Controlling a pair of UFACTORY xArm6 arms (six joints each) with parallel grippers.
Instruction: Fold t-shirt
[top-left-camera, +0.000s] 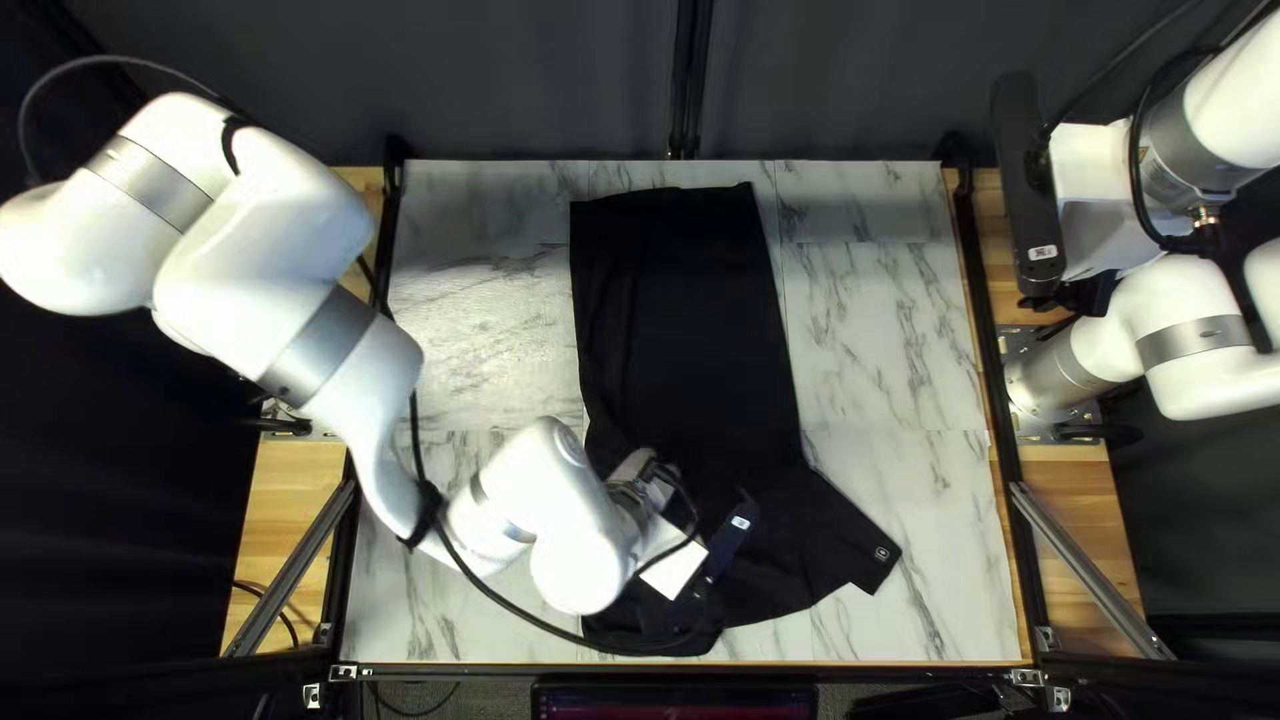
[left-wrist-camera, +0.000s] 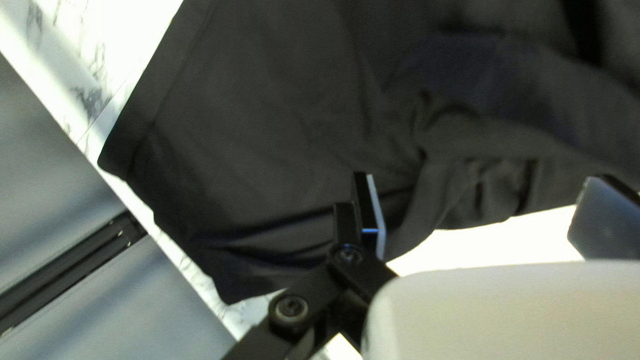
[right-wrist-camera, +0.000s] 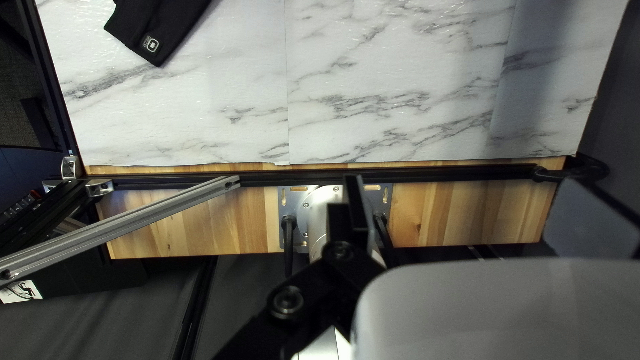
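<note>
t-shirt (top-left-camera: 687, 320) beneath left end effector (top-left-camera: 676, 567), far from right end effector (top-left-camera: 1083, 214), both gaping, empty

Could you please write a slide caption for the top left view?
A black t-shirt on a marbled table, left arm over the shirt's near end, right arm off to one side.

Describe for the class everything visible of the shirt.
The shirt is black, soft-looking cloth, lying on the marbled tabletop, its long body running from near the far edge to near the near edge. It looks mostly flat, with creases and some bunching along one side. A sleeve with a small pale badge juts out. The open left tool is over it; contact is unclear.
</note>
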